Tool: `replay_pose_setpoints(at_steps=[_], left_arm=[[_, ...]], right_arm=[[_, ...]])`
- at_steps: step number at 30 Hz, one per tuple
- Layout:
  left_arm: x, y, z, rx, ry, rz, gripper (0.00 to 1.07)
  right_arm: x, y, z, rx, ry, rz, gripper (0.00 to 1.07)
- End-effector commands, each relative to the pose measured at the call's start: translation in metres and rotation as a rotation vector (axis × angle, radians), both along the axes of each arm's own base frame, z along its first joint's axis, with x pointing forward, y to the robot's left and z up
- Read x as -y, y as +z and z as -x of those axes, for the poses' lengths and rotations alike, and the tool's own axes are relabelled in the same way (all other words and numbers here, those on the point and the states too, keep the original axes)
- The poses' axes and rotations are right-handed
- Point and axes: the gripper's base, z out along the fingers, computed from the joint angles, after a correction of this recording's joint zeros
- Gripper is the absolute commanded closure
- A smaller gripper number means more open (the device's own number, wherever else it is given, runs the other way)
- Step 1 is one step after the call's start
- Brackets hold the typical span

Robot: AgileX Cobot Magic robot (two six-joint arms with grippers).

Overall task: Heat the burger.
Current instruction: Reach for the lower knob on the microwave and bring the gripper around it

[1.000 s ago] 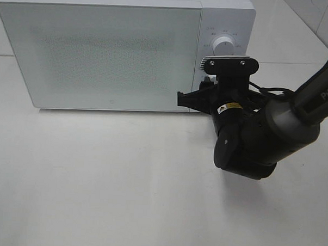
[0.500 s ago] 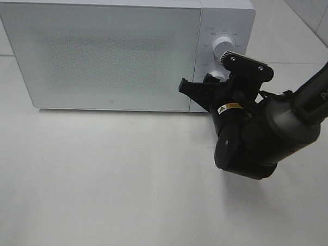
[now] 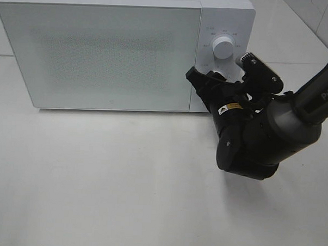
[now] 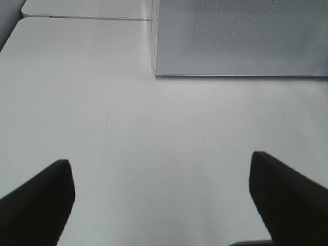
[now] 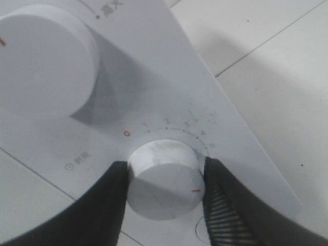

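The burger is out of view; the white microwave (image 3: 102, 49) stands with its door closed. My right gripper (image 3: 216, 84) is at the microwave's control panel, below the upper knob (image 3: 223, 48). In the right wrist view the right gripper (image 5: 164, 171) is shut on the lower timer knob (image 5: 164, 192), with one finger on each side. The knob's red mark points past the numbered scale. The upper knob (image 5: 43, 56) is free. My left gripper (image 4: 160, 164) is open and empty above the bare table, facing the microwave door (image 4: 241, 36).
The white table (image 3: 96, 180) spreads in front of the microwave. The right arm's dark body (image 3: 256, 138) hangs over the table at the microwave's front right corner. Tiled surface shows beyond the microwave's right side.
My right wrist has rolled clockwise while at the lower knob; its mount plate swung from above the panel to the right. The microwave has not moved.
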Motion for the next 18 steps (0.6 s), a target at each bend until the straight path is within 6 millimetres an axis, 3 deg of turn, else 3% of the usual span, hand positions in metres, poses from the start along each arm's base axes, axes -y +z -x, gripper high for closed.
replay_pose_setpoints(at_steps=[1,18], left_arm=[[0.0005,-0.0003,0.0021,0.026,-0.002,0.006,0.22],[0.0005,-0.0003,0.0021,0.026,-0.002,0.006,0.22]], right_arm=[[-0.0133,0.0248,-0.0021,0.229,0.096,-0.070,1.07],[-0.0171,0.0256,-0.0016,0.202,0.110,-0.538,1.07]])
